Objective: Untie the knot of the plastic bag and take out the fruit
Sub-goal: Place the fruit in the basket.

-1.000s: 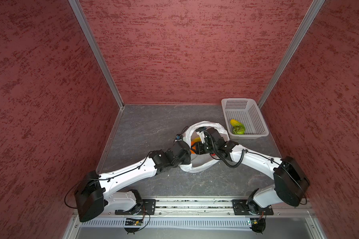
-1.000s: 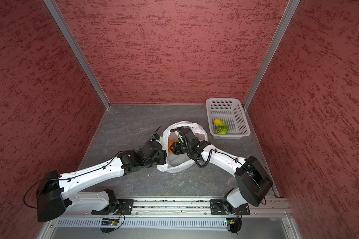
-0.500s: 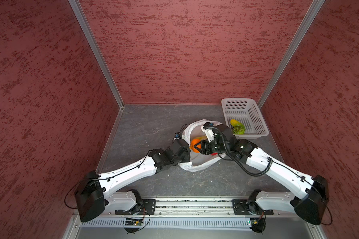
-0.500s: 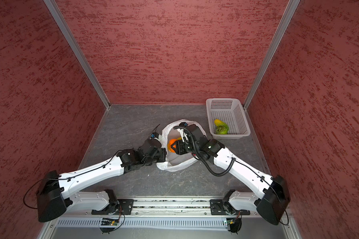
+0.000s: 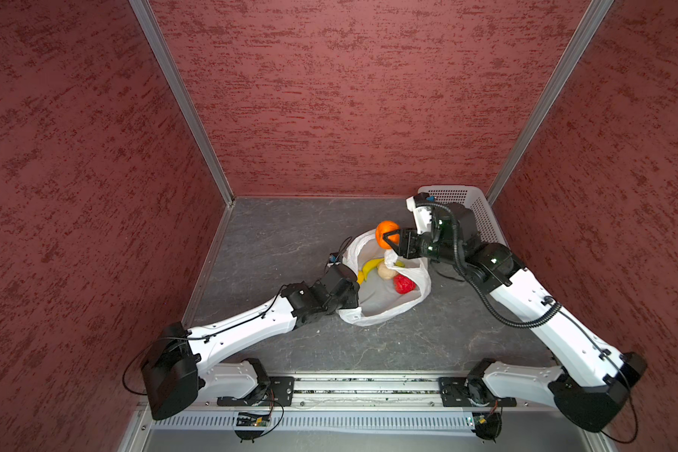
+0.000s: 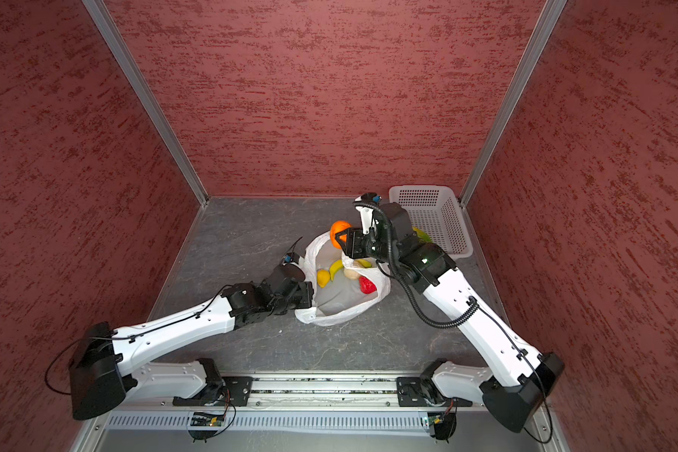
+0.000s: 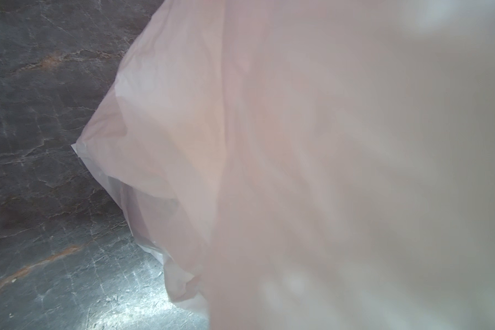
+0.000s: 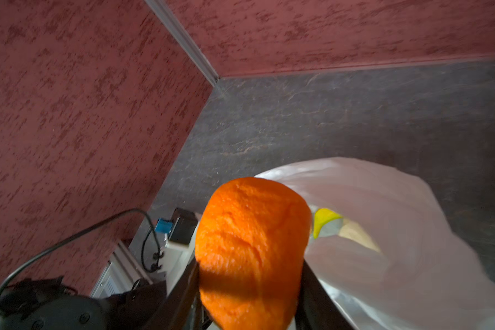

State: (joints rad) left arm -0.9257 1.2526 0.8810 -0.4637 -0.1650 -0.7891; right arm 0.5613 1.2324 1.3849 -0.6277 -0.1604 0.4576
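One round orange fruit sits clamped between the black jaws of the right gripper, in the air over the far rim of the thin translucent white plastic bag. The bag lies mouth-open on the dark grey stone-patterned table, near the white perforated basket. Inside the plastic bag rest a yellow banana, a beige round piece, a red piece and a yellow lemon, while the left gripper is closed on the film at the bag's near-left edge.
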